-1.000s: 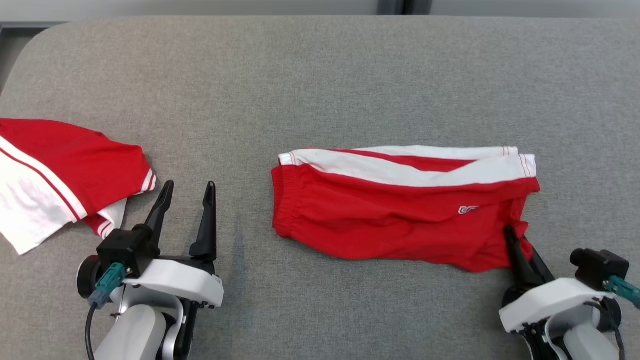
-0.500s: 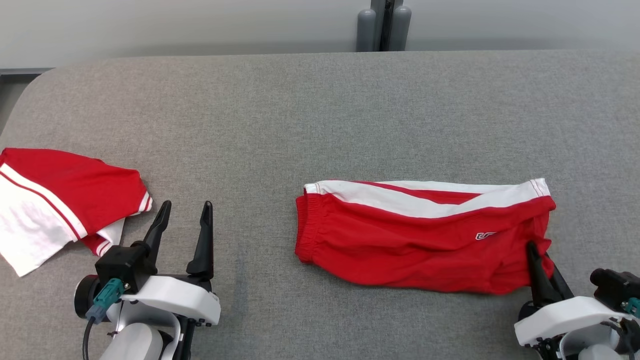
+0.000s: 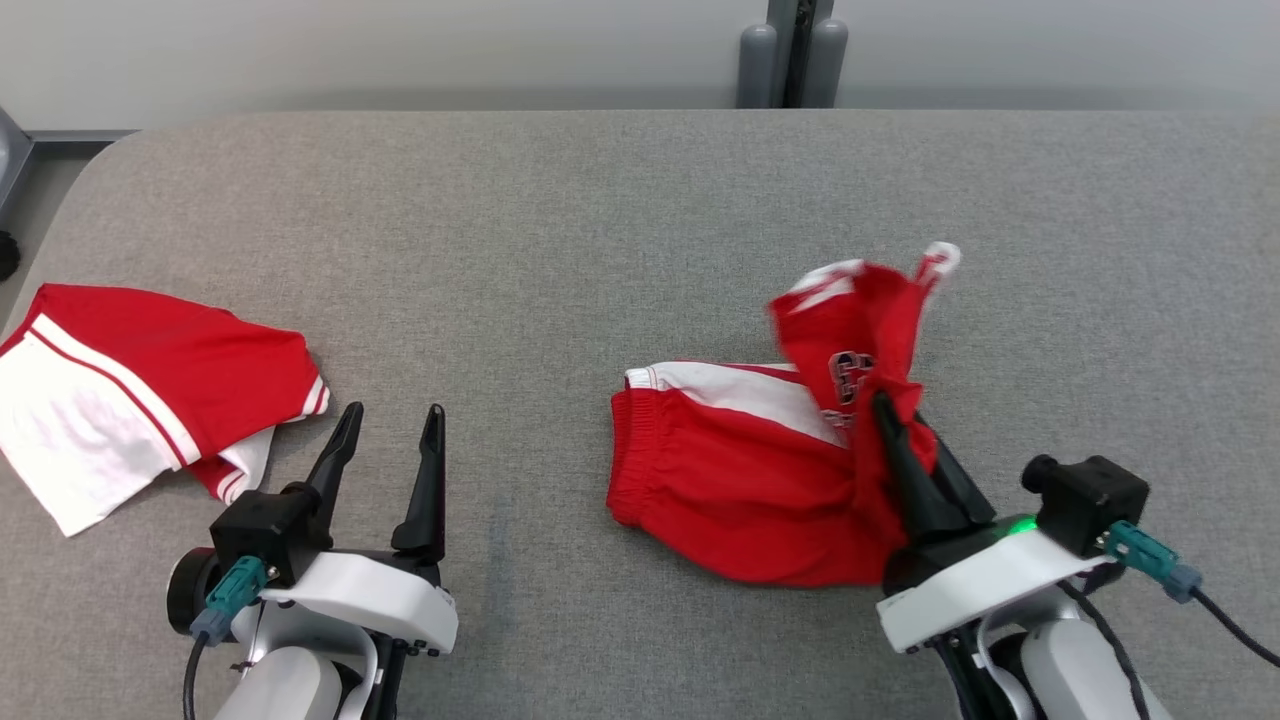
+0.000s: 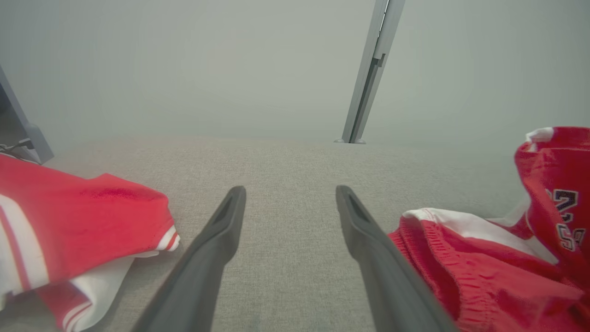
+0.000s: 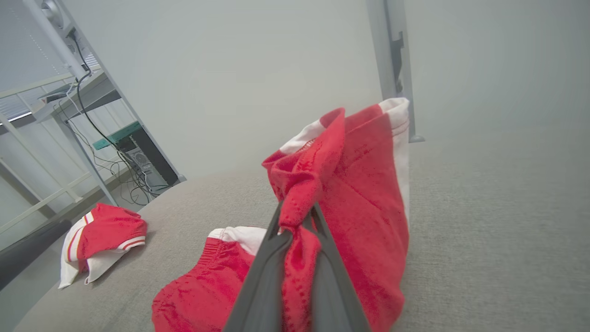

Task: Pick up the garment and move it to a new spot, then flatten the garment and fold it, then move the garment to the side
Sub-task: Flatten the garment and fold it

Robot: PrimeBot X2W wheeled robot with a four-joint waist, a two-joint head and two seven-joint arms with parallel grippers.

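The garment (image 3: 730, 480) is a pair of red shorts with a white side stripe, lying right of centre on the grey padded table (image 3: 600, 230). My right gripper (image 3: 885, 405) is shut on the garment's right leg end and holds it lifted and bunched above the rest, with a printed number showing. In the right wrist view the red cloth (image 5: 364, 184) is pinched between the right gripper (image 5: 297, 216) fingers and stands up in a peak. My left gripper (image 3: 392, 410) stands open over bare table, left of the waistband (image 4: 428, 230), holding nothing (image 4: 288, 193).
A second red and white garment (image 3: 150, 380) lies crumpled at the table's left edge, close to the left gripper's left finger (image 4: 207, 258). A grey post (image 3: 792, 50) stands behind the table's far edge. A rack with cables (image 5: 115, 138) stands beyond the table's left side.
My right gripper has lifted the garment's right end off the table and carried it leftward over the rest. The head camera has shifted. My left gripper stays open in place.
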